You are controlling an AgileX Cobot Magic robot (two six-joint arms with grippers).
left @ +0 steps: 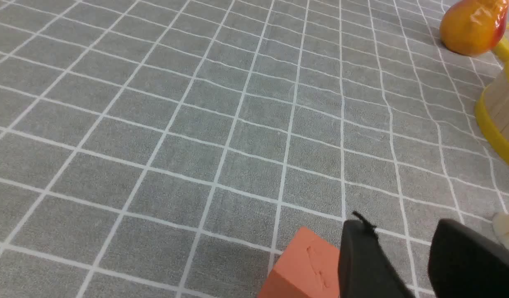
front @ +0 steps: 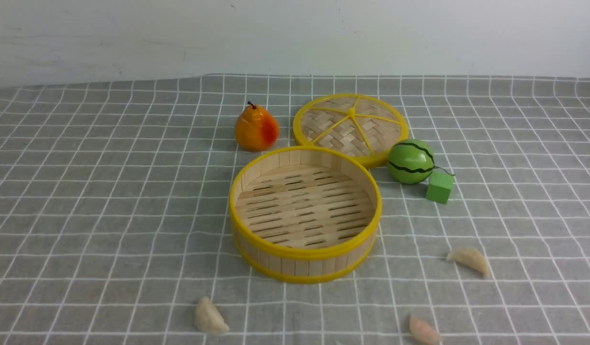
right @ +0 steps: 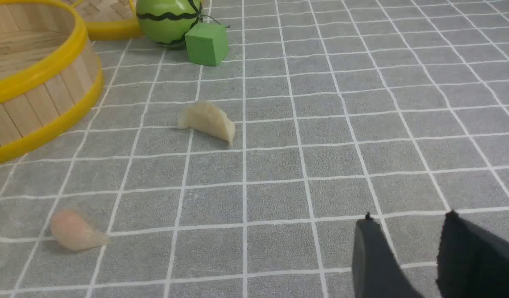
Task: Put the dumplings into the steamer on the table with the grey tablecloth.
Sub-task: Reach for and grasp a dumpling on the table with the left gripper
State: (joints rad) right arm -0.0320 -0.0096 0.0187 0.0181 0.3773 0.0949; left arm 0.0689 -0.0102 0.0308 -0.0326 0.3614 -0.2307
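Right hand (right: pixel 409 216) hangs well apart from cream dumpling (right: pixel 207 121).

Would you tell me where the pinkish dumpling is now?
In the front view, the pinkish dumpling lies on the grey tablecloth, right of centre, nearer the robot than the steamer.

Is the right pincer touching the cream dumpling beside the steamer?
Apart. The right wrist view shows bare grey tablecloth between the right pincer and the cream dumpling.
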